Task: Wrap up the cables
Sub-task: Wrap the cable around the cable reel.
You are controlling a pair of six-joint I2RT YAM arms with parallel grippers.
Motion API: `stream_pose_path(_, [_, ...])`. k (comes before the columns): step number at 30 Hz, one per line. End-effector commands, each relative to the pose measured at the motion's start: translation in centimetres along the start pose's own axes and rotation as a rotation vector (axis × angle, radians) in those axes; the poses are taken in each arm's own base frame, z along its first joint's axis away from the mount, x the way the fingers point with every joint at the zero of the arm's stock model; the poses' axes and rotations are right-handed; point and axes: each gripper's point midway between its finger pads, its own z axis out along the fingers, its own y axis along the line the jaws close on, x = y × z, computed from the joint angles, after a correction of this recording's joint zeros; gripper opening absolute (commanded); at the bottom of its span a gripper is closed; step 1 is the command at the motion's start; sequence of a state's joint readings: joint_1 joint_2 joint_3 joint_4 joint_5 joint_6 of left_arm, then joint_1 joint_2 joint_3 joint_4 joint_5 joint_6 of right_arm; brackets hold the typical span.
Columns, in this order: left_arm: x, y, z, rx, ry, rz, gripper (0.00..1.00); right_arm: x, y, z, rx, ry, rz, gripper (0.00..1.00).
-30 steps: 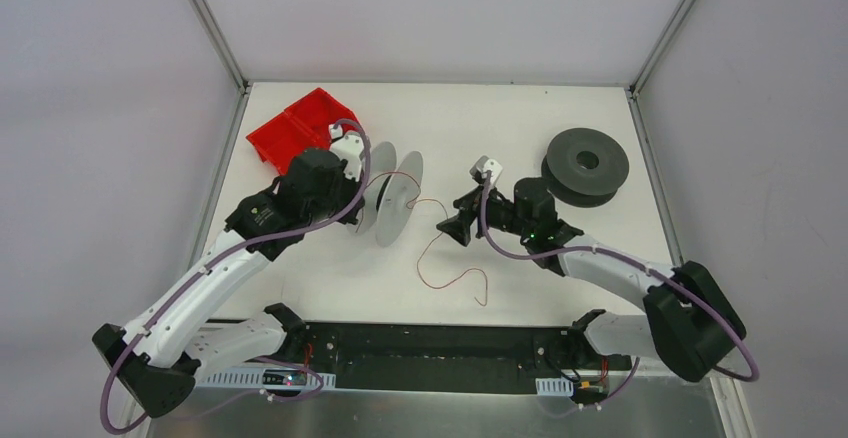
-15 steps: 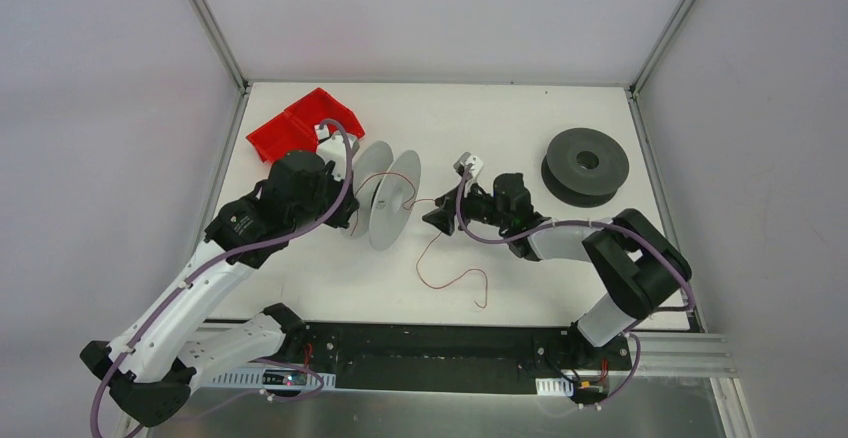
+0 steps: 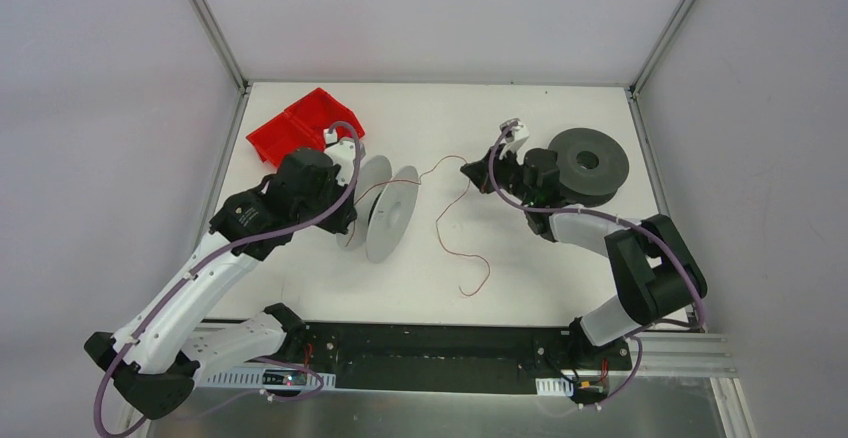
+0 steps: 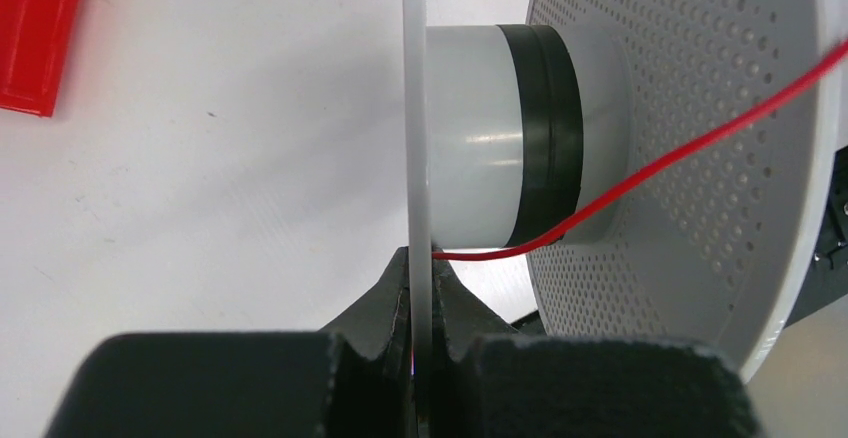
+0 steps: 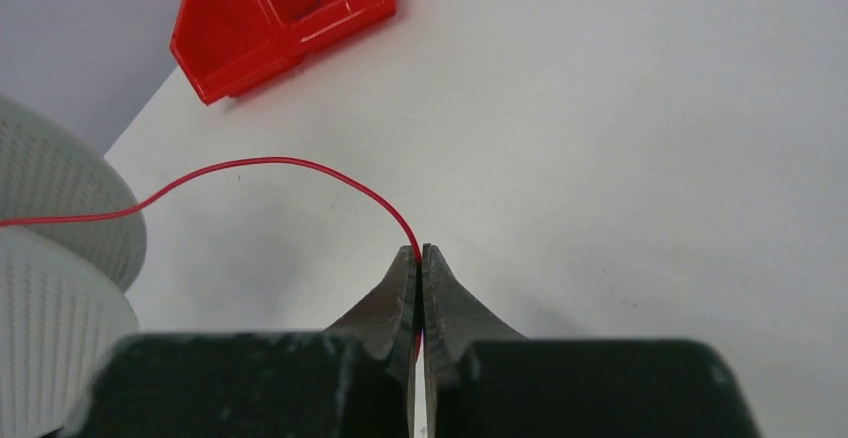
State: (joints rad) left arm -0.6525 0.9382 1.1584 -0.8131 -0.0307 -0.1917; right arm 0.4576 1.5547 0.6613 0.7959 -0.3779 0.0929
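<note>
The left arm (image 3: 200, 278) stretches from the near edge up to the pale spool (image 3: 385, 213), its left gripper (image 4: 420, 258) clamped tight on the thin rim of one flange. The right arm (image 3: 640, 258) folds back at the elbow, and its right gripper (image 5: 420, 253), near the dark grey spool (image 3: 585, 163), is pinched tight on the red cable (image 5: 280, 161). That cable arcs from the pale spool's hub to those fingertips, its tail curling across the table (image 3: 540, 288); its hub end hides behind the flange.

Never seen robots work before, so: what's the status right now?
Left gripper shut on white spool flange. Right gripper shut on red cable, slack tail on table. Nothing blocking the cable.
</note>
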Motion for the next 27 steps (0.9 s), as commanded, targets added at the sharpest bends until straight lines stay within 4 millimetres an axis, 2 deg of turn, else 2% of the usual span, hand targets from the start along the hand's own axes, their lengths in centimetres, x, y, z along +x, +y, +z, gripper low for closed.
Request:
stream_pose_path(1, [-0.4,-0.6,-0.6,0.044,0.007,-0.01,0.0,-3.9,-0.9,-0.4,0.054,-0.058,0.002,0.0])
stream_pose_path(6, [0.1,-2.0,-0.6,0.201,0.055,-0.065,0.0,-2.4,-2.3,-0.1,0.096,0.015,0.036,0.0])
stream_pose_path(10, [0.7,-1.1,-0.2,0.173,0.085,-0.061,0.0,-2.8,-2.6,-0.1,0.112,0.011,0.042,0.0])
stream_pose_path(13, [0.6,-0.5,-0.2,0.148,0.084,-0.122,0.0,-2.7,-3.2,-0.3,0.137,0.029,0.043,0.0])
stream_pose_path(17, [-0.9,0.2,-0.6,0.12,0.041,-0.237,0.0,-0.5,-2.8,-0.6,0.125,0.083,0.053,0.0])
stream_pose_path(20, [-2.8,-0.5,-1.1,0.181,-0.014,-0.277,0.0,1.2,-2.3,-0.6,0.149,0.111,0.016,0.0])
stream_pose_path(24, [-5.9,-1.4,-1.7,0.258,-0.07,-0.332,0.0,2.3,0.1,-0.4,0.149,0.159,0.045,0.0])
stream_pose_path(27, [-7.4,-1.7,-2.1,0.304,-0.113,-0.363,0.0,2.7,1.7,-0.4,0.127,0.166,0.05,0.0])
